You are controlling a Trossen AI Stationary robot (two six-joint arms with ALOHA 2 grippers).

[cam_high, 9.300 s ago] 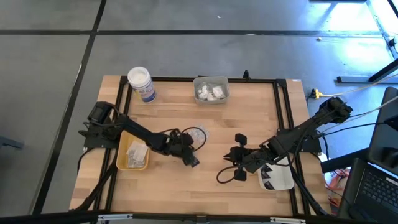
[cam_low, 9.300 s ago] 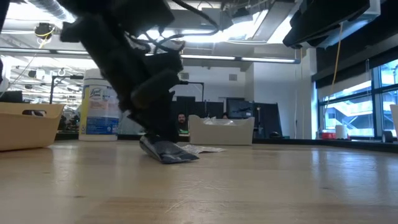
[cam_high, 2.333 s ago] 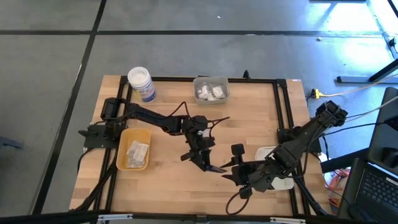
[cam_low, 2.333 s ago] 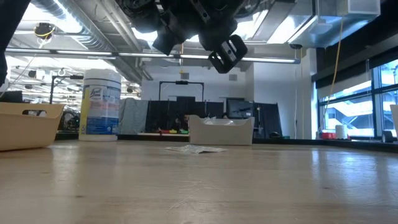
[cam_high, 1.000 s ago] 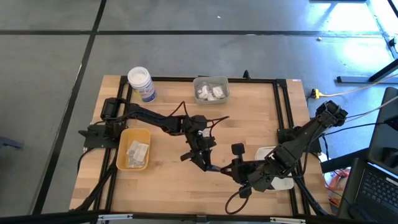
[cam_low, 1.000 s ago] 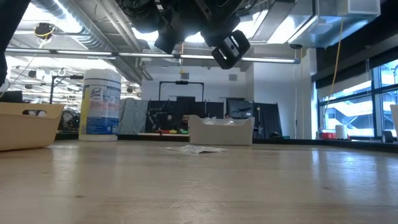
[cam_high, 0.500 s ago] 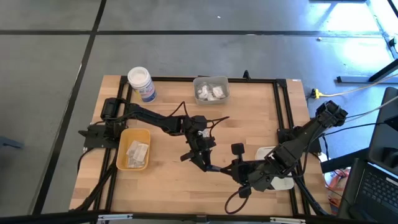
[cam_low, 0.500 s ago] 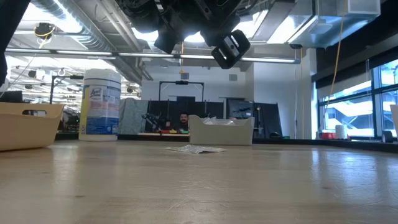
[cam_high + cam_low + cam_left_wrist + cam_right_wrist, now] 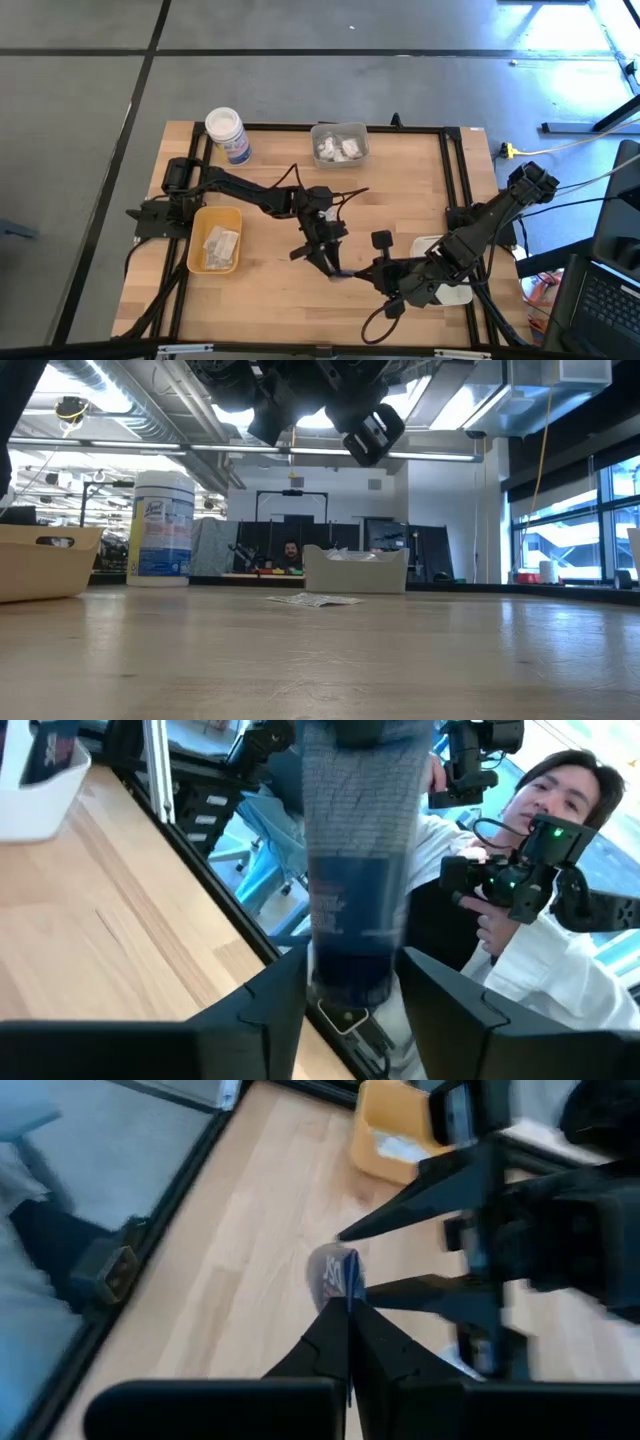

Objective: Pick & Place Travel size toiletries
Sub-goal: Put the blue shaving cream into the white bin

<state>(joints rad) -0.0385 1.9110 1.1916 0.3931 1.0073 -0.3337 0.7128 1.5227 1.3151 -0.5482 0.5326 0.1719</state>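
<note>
— Where is the dark tube?

— In the air over the bare wood, well out from the yellow tray, on the side away from the table edge that the tray sits by. It hangs between the two arms.

— Who has it?

— The right gripper, as the left lets go. The left gripper reaches out past the yellow tray and has its fingers opening on either flank of the tube's body (the left wrist view looks straight up its printed length). The right gripper meets it from the far side, fingers pinched tight on the thin flat end of the tube.

— And the other toiletries?

— White packets lie inside the yellow tray. More white packets fill the clear tray, at the back edge of the table and well apart from the yellow one. A flat crinkly pack lies on the wood in front of that clear tray, as the low view has it.

— Anything else?

— The big white jar stands just behind the yellow tray, near the back corner. A white tray sits under the right arm, across the table from the yellow tray.
</note>
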